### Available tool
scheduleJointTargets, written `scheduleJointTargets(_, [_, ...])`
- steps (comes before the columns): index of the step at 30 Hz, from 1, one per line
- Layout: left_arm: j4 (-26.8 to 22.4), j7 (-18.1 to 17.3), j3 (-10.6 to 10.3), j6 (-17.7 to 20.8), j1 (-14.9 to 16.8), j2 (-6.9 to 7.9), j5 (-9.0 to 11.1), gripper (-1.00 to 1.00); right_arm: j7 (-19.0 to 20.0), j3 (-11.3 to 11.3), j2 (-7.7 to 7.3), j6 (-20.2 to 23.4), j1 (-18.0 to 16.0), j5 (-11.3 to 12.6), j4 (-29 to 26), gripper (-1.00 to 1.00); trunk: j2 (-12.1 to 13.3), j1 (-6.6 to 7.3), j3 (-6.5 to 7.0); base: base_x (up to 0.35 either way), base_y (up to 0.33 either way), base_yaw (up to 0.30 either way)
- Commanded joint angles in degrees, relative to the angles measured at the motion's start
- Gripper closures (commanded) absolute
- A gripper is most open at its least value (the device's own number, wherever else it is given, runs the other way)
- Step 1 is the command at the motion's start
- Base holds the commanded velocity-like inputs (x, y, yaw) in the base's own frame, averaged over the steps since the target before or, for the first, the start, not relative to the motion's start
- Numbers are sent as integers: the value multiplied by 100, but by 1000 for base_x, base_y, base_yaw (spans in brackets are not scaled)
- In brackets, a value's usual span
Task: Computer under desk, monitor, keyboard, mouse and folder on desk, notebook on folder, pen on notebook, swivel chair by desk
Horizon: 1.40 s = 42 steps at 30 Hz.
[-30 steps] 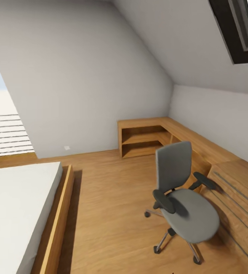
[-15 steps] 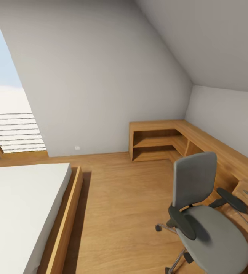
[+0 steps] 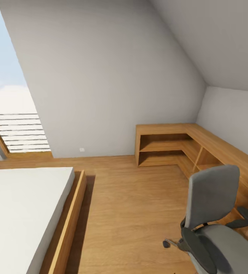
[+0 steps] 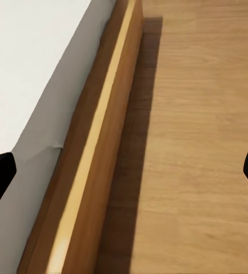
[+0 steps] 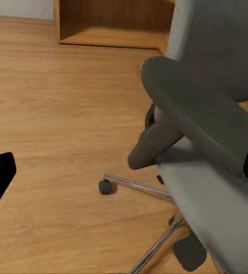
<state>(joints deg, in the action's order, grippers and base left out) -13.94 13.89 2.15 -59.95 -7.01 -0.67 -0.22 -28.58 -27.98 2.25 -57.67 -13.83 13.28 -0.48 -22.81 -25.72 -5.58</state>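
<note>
The swivel chair (image 3: pixel 212 195) stands at the lower right of the head view, grey back upright, black armrests out, its seat (image 3: pixel 230 251) cut by the frame edge. The part of the seat that shows is bare grey. In the right wrist view the chair's armrest (image 5: pixel 198 111), seat (image 5: pixel 207 200) and a castor (image 5: pixel 105 186) are close ahead of my right gripper (image 5: pixel 124 174), which is open and holds nothing. My left gripper (image 4: pixel 124 177) is open too, over the bed's wooden edge (image 4: pixel 95 154). The desk, computer, monitor, keyboard, mouse, folder, notebook and pen are out of view.
A low bed (image 3: pixel 21 213) with a white mattress and wooden frame (image 3: pixel 68 220) takes the left. A wooden corner shelf unit (image 3: pixel 165 146) runs along the right wall behind the chair. A sloped white wall and a window with slats (image 3: pixel 19 131) are beyond. Wooden floor (image 3: pixel 131 213) lies between.
The camera has turned left, so the whole picture has slid right: the chair now sits at the lower right edge, the roof window has left the frame, and more of the left window shows.
</note>
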Motion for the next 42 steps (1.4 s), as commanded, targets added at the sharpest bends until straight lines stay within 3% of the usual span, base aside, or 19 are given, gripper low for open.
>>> scheduleJointTargets(1, [-12, -7, 18, -5, -2, -3, -4, -100, -16, -52, -1, -16, -5, 43, 4, -100, -11, -7, -11, 312, 97, 257])
scheduleJointTargets(24, [-12, -9, 14, -5, -2, -10, -4, -100, 1, -58, -5, -16, -5, 43, 4, -100, -11, -7, -11, 290, 195, 36])
scheduleJointTargets(42, [-12, -9, 14, -5, -2, -12, -4, -100, 6, -58, -5, -25, -5, 37, 4, -100, -11, -7, -11, 335, 9, 0])
